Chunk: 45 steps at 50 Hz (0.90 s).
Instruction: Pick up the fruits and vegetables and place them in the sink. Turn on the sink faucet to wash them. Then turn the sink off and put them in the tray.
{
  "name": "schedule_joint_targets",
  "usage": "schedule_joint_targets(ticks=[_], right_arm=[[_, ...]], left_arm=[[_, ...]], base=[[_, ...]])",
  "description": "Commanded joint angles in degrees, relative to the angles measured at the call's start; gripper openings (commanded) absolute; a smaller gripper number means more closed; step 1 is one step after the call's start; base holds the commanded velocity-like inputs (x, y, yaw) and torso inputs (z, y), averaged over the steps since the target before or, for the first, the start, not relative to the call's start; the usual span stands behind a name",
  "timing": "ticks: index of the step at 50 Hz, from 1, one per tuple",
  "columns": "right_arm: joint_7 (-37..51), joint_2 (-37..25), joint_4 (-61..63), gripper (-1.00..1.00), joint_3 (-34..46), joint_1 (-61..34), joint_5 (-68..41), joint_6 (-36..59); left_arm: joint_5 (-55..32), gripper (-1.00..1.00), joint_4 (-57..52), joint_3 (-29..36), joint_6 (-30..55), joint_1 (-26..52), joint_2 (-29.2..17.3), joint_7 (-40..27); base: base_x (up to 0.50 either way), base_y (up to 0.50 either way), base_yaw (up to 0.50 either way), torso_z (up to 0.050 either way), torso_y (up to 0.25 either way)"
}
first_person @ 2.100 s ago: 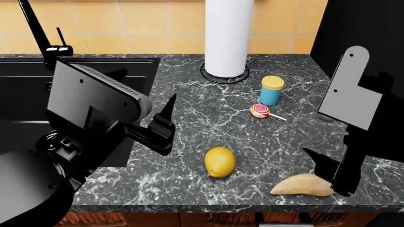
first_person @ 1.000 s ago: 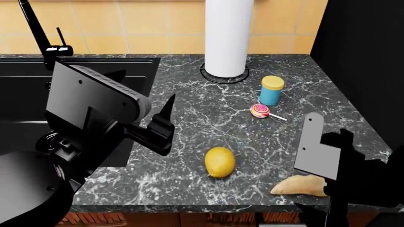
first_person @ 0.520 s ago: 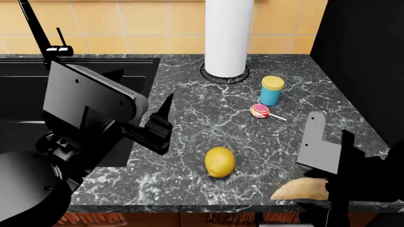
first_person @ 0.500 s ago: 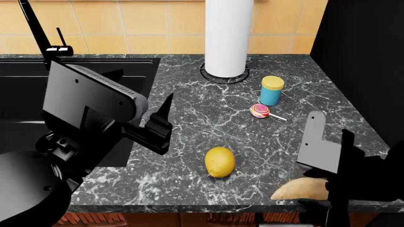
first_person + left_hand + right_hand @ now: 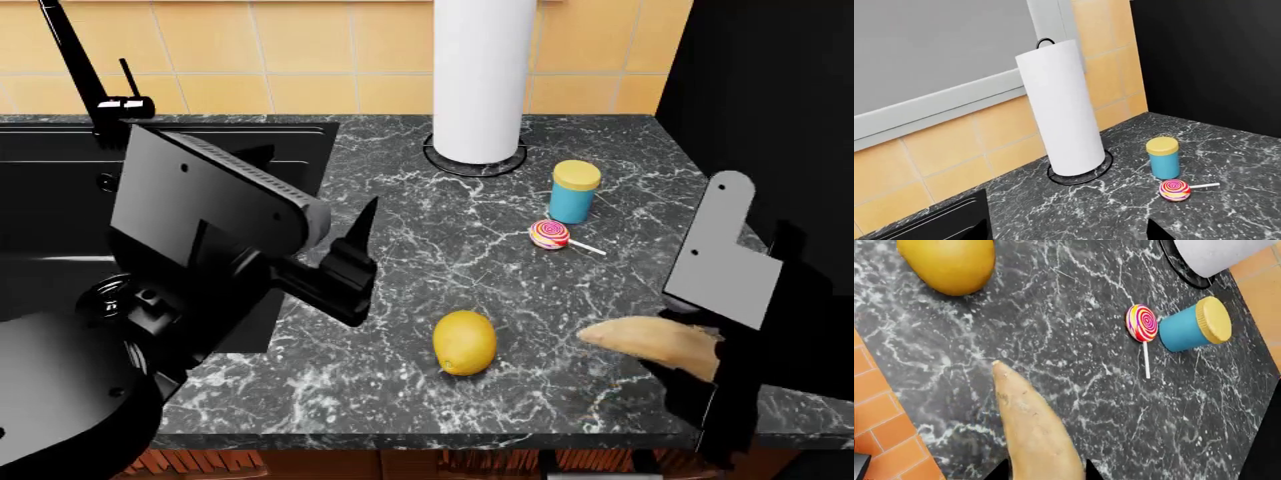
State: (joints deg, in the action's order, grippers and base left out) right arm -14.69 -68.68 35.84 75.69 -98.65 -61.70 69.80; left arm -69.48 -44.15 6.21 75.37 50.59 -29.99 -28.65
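Observation:
The tan potato-like vegetable [image 5: 641,340] hangs a little above the counter at the front right, with my right gripper [image 5: 705,362] shut on its thick end. In the right wrist view the vegetable [image 5: 1031,430] fills the gap between the two dark fingertips of the gripper [image 5: 1047,474]. The yellow lemon [image 5: 465,342] lies on the counter to its left, also seen as the lemon [image 5: 947,262]. My left gripper [image 5: 350,268] is open and holds nothing, beside the black sink [image 5: 54,190]. The faucet [image 5: 74,65] and its lever [image 5: 130,80] stand behind the sink. The tray is out of view.
A white paper towel roll [image 5: 483,80] stands at the back of the counter. A blue cup with a yellow lid [image 5: 575,192] and a pink lollipop [image 5: 549,234] sit in front of it. A black wall [image 5: 761,120] bounds the right. The counter's front edge [image 5: 894,390] runs close to the vegetable.
My right gripper came down on the vegetable, shut on it and has now lifted it off the counter. The left arm has shifted slightly to the right.

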Motion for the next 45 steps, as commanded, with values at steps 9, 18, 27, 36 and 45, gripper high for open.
schedule_joint_targets(ticks=[9,18,27,36,45], right_arm=[[21.30,1.40,-6.91,-1.00,-12.13,-5.28,-10.17,1.10],[27.96,3.10,-10.06,-1.00,-14.08,-5.17,-10.99,0.32],[30.73,4.71,-10.44,-1.00,-14.27,-5.74,-11.01,1.64],[31.30,5.47,-10.94,-1.00,-13.76,-4.86,-10.73,1.54],[30.88,5.50,-10.81,-1.00,-13.57,-4.48,-10.53,1.22]], left_arm=[[2.74,1.00,4.35,13.62,1.32,7.55,0.17,12.05],[-9.51,1.00,8.37,11.82,5.68,13.16,2.20,11.80],[-19.31,1.00,13.68,10.41,5.71,14.57,3.46,7.21],[-19.32,1.00,14.61,13.09,5.47,12.75,4.27,5.56],[-12.26,1.00,13.59,17.73,4.82,10.50,4.45,8.39]], base=[[0.00,0.00,0.00,0.000,0.000],[0.00,0.00,0.00,0.000,0.000],[0.00,0.00,0.00,0.000,0.000],[0.00,0.00,0.00,0.000,0.000],[0.00,0.00,0.00,0.000,0.000]])
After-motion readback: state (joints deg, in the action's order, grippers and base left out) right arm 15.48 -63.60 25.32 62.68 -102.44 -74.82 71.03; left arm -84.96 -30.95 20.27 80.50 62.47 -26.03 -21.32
